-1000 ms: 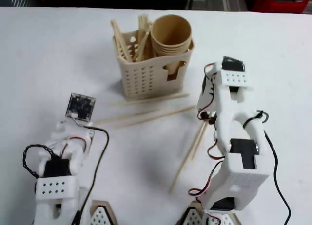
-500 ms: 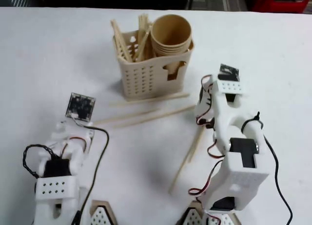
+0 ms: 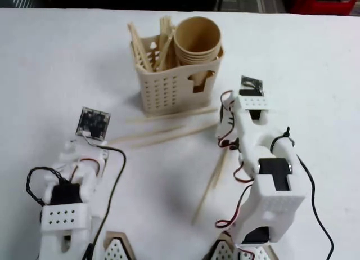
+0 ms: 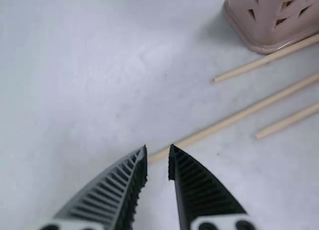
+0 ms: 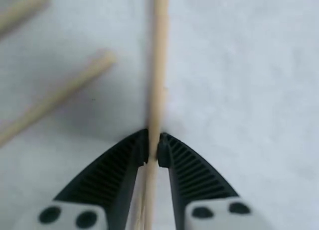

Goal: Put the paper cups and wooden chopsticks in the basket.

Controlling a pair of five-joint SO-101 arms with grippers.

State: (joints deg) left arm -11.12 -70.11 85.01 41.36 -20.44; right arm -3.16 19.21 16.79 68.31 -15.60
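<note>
Now, on the white worktop [image 3: 56,57]:
- Standing upright near the far edge, roughly midway along it: a perforated plastic basket [image 3: 169,91].
- Holding a nested stack of paper cups [image 3: 197,37] in the compartment nearer the right edge, mouths up and rising above the rim.
- Carrying a bundle of wooden chopsticks [image 3: 147,49] in the other compartment, leaning at mixed angles and poking out over the rim.
- Lying flat just in front of the basket, toward the near edge: three loose chopsticks [image 3: 169,137], one almost at the basket's foot, the other two a little nearer, all running roughly along the far edge.
- Appearing in the left wrist view as well, those loose chopsticks [image 4: 239,115], beside the basket's lower corner [image 4: 274,26].
- Slanting toward the near edge on the right half: a pair of chopsticks [image 3: 210,187], close together, upper ends hidden under the right arm [image 3: 264,175].
- Pinching one chopstick [image 5: 159,65] in the right gripper [image 5: 153,143], jaws closed tight on it low over the surface, with a second stick lying right alongside beneath the jaws.
- Sitting folded back by the near-left corner, well apart from the basket: the left arm [image 3: 64,206].
- Bearing a small black board [image 3: 93,123] at that arm's wrist, any marking on it too small to read.
- Hovering low over the surface: the left gripper [image 4: 157,155], jaws parted by a narrow gap, gripping nothing, tips just beside the end of one loose chopstick.
</note>
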